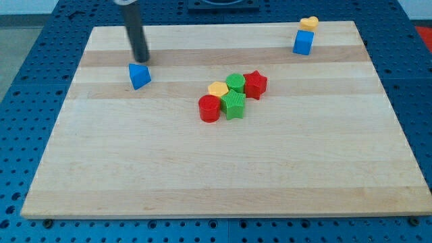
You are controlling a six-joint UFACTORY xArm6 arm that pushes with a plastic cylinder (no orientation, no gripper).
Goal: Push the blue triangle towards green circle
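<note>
The blue triangle (139, 75) lies on the wooden board (223, 169) at the upper left. My tip (140, 60) stands just above it in the view, touching or nearly touching its top edge. The green circle (235, 83) sits in a cluster near the board's middle, well to the right of the triangle and slightly lower in the view.
Around the green circle are a yellow block (218, 88), a red star-like block (255, 84), a red cylinder (210, 108) and a green star-like block (233, 104). A blue cube (304, 42) and a yellow block (309, 23) sit at the upper right.
</note>
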